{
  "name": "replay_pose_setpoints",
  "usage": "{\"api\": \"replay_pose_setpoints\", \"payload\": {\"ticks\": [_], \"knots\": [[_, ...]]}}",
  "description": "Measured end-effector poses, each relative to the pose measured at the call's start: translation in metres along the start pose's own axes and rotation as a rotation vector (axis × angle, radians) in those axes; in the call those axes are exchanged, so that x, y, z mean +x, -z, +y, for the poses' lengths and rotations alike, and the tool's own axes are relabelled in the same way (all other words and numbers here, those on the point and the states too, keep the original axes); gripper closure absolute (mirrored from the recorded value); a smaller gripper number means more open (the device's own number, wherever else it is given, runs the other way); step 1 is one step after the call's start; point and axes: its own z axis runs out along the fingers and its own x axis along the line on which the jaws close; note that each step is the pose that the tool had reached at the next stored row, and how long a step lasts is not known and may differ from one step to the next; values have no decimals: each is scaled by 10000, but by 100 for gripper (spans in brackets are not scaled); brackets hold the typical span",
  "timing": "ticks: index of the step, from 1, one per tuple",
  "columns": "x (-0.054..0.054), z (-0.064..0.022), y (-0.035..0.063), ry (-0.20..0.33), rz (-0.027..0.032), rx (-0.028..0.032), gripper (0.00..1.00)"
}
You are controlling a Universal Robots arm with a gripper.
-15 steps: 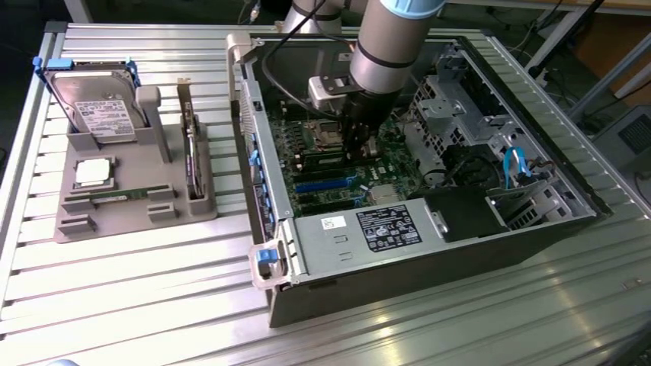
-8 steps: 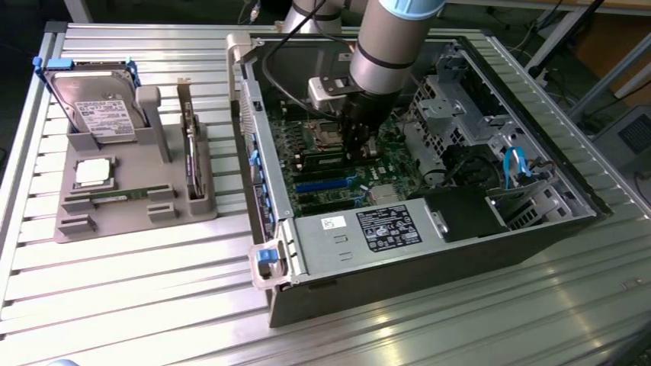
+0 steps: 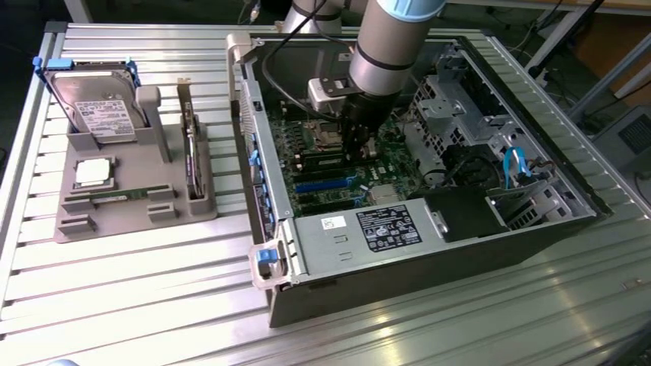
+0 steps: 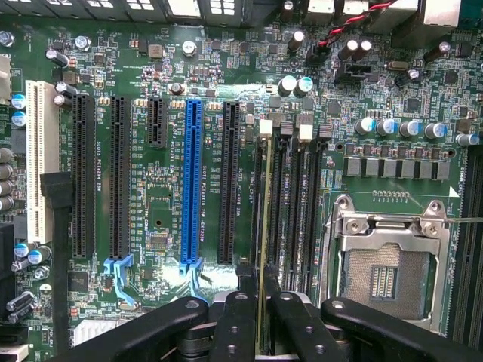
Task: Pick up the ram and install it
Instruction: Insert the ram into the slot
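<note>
My gripper reaches down into the open computer case, just above the motherboard. Seen from the wrist, the gripper is shut on the ram. The ram is a thin green stick seen edge-on between the two black fingers. It stands on its long edge, lined up with the outermost of the black memory slots, beside the long black card slot. I cannot tell whether it is seated in the slot.
Close to the memory slots is the bare processor socket, and a blue card slot lies on their other side. Outside the case, a grey holder carries a silver hard drive, an upright expansion card and a thin green stick.
</note>
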Motion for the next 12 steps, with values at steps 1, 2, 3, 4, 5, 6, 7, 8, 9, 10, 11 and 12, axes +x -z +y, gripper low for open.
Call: {"api": "replay_pose_setpoints", "payload": {"ticks": [1,2,3,4,5,6,7,8,9,10,11,12], "knots": [[0,0,0,0,0,0,86],[0,0,0,0,0,0,86],[0,0,0,0,0,0,86],[0,0,0,0,0,0,86],[0,0,0,0,-1,0,86],[0,0,0,0,1,0,79],[0,0,0,0,0,1,73],[0,0,0,0,0,0,66],[0,0,0,0,0,0,66],[0,0,1,0,-2,1,66],[-1,0,18,0,0,1,66],[-1,-1,49,0,2,1,66]]}}
